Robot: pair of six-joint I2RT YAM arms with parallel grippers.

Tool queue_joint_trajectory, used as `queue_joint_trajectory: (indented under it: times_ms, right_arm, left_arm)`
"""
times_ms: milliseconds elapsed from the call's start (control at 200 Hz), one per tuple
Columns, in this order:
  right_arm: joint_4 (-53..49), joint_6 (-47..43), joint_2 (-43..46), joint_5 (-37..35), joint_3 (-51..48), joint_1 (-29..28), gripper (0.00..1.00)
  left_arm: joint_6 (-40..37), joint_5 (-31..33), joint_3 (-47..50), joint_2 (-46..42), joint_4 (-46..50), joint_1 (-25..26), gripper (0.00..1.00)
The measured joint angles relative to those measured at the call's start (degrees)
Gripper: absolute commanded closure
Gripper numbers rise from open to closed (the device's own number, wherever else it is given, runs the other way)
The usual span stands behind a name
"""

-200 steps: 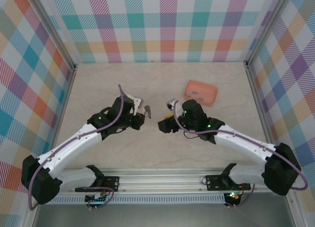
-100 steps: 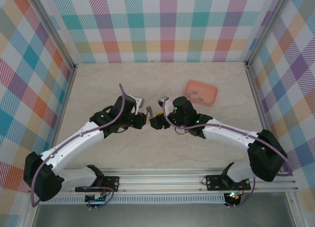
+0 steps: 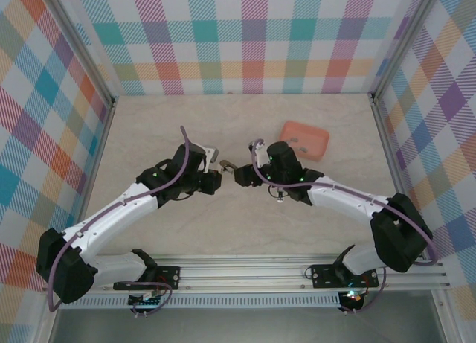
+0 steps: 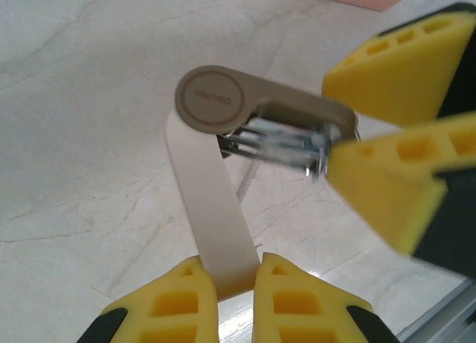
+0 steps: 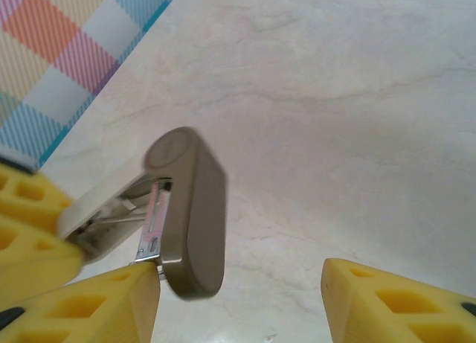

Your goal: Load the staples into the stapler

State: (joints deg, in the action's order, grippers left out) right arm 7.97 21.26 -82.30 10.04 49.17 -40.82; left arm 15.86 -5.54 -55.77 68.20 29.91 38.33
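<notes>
left gripper [image 4: 236,268]: clamped on the near end of the stapler's pale base strip [image 4: 212,202].
stapler [image 3: 227,166]: mid-table, between the two grippers, hinged open; the taupe cover [image 4: 290,109] reaches right, with the metal magazine [image 4: 279,143] exposed beneath.
right gripper [image 5: 239,277]: jaws apart, straddling the cover's free end, not clamped.
staples [image 3: 295,142]: small grey strips in the salmon-orange tray [image 3: 316,135], far right of the grippers and apart from the stapler.
</notes>
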Motion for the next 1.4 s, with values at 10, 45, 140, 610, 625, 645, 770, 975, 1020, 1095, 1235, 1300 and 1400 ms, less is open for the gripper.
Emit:
queue_joint_trajectory:
  times_ms: [10, 45, 140, 610, 625, 645, 770, 975, 1020, 1095, 1235, 1300, 1400]
  right_arm:
    - [0.2, 0.15, -0.17, 0.0, 0.02, 0.26, 0.41]
    - [0.68, 0.61, -0.87, -0.17, 0.0, 1.22, 0.42]
    - [2.54, 1.55, -3.43, -0.59, 0.0, 3.87, 0.42]
    - [7.23, 3.13, -6.45, 1.99, -2.62, 5.11, 0.4]
    - [7.21, 2.89, -6.19, 2.05, -2.91, 5.14, 0.4]
    - [7.21, 2.64, -5.86, 2.23, -3.21, 5.2, 0.39]
    - [6.8, 0.04, -1.03, 2.64, -6.23, 5.18, 0.38]
    - [3.41, -7.08, 9.35, 2.45, -8.39, 5.18, 0.35]
    - [2.64, -9.44, 11.17, 2.54, -8.41, 5.18, 0.35]
    - [2.49, -14.58, 14.03, 2.89, -9.01, 5.2, 0.35]
    - [3.32, -27.69, 18.78, 4.98, -12.11, 5.18, 0.28]
    - [3.04, -33.9, 19.26, 5.95, -12.35, 5.18, 0.27]
    - [1.55, -42.91, 19.17, 7.8, -11.96, 5.18, 0.27]
  left_arm:
    - [0.0, -0.22, 0.0, 0.0, 0.02, 0.0, 0.95]
    - [0.0, -0.87, 0.0, 0.0, 0.17, 0.0, 0.95]
    - [-0.17, -4.09, 0.0, 0.0, 0.74, 0.07, 0.95]
    - [-0.22, -7.65, -0.44, -0.17, 2.58, 0.26, 0.94]
    - [-0.22, -7.39, -0.59, -0.17, 2.86, 0.26, 0.94]
    - [-0.22, -7.26, -0.74, -0.17, 3.1, 0.28, 0.94]
    - [-0.02, -5.68, -2.43, -0.17, 3.69, 0.28, 0.94]
    - [1.11, -5.11, -3.78, 0.0, 4.55, 0.28, 0.94]
    - [1.31, -5.2, -4.04, 0.37, 4.76, 0.28, 0.94]
    - [1.4, -5.62, -4.46, 1.16, 4.98, 0.28, 0.94]
    - [1.53, -7.26, -5.18, 2.1, 6.1, 0.28, 0.94]
    - [1.51, -8.2, -5.62, 2.32, 6.34, 0.28, 0.94]
    - [1.49, -9.97, -7.04, 2.91, 7.41, 0.28, 0.94]
